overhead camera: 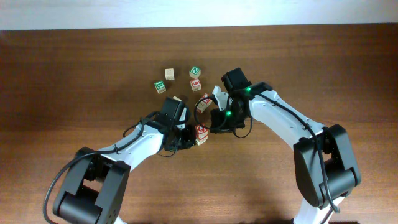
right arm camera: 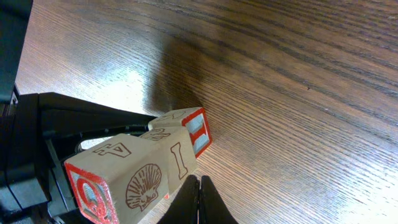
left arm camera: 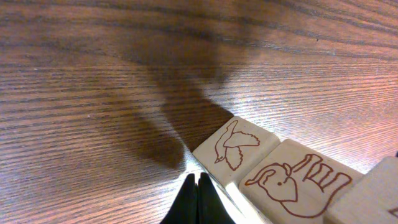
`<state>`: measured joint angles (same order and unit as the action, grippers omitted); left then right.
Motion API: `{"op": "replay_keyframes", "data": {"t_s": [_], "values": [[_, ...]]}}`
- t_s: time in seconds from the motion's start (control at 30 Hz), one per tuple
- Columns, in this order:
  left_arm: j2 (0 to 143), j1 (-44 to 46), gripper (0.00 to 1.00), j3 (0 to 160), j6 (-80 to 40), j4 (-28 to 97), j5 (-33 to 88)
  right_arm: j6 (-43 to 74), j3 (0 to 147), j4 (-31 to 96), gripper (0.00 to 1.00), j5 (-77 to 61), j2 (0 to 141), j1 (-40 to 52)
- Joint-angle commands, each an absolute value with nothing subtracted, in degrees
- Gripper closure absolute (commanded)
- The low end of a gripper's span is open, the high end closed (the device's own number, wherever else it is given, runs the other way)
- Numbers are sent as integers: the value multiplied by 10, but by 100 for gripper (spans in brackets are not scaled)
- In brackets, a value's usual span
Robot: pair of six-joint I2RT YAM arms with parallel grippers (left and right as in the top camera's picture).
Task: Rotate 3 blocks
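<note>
Three blocks lie just beside the clenched left tool and clenched right tool.

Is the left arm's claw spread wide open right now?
No: the left gripper has its two dark fingers pressed together, with no gap showing between them.

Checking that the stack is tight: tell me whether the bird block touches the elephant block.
Touching. The left wrist view shows the bird block and the elephant block flush one on top of the other, only a seam between them.
</note>
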<state>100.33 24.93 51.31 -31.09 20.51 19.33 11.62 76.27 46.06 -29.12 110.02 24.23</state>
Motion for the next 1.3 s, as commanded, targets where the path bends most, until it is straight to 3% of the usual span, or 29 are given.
{"op": "replay_keyframes", "data": {"t_s": [0.0, 0.83, 1.17, 1.27], "values": [[1007, 245, 100, 525, -305, 206, 197, 128, 754, 442, 96, -309, 1119, 248], [1007, 245, 100, 525, -305, 206, 197, 129, 752, 416, 96, -338, 1123, 260], [963, 185, 100, 540, -226, 212, 192, 55, 839, 498, 96, -340, 1075, 131], [863, 120, 100, 605, -162, 330, 124, 32, 910, 569, 95, -325, 1011, 119]]}}
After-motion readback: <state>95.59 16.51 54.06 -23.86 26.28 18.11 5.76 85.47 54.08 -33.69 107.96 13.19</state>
